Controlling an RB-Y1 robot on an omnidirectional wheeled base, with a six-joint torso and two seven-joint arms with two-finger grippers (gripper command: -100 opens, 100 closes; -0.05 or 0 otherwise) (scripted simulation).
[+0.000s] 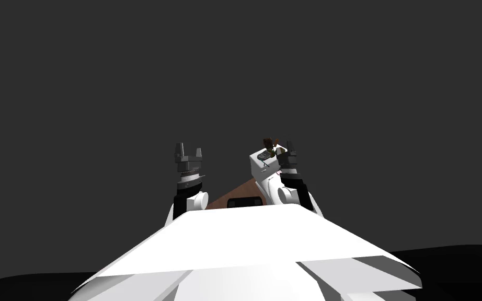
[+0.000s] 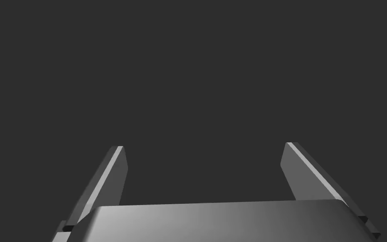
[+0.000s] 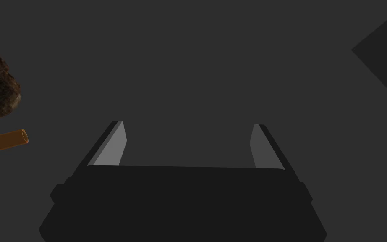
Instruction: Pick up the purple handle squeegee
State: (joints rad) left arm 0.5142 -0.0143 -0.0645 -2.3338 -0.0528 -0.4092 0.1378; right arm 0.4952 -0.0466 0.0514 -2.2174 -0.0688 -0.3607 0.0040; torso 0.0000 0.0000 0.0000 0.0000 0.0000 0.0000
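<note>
Right gripper (image 3: pixel 188 124) is hovering open just beside a white box (image 1: pixel 260 167), left gripper (image 2: pixel 203 145) is idling open well apart from it; the squeegee is probably lying among the box's brown clutter (image 1: pixel 269 145), too small to tell, so reaching blind risks toppling things.

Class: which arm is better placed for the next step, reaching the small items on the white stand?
Right, likely: the right pincer is open beside the white stand and its small items; the left pincer, also open, hangs apart.

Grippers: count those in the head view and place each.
2. The left gripper is on the left, fingers open; the right gripper, also open, is beside a white box.
</note>
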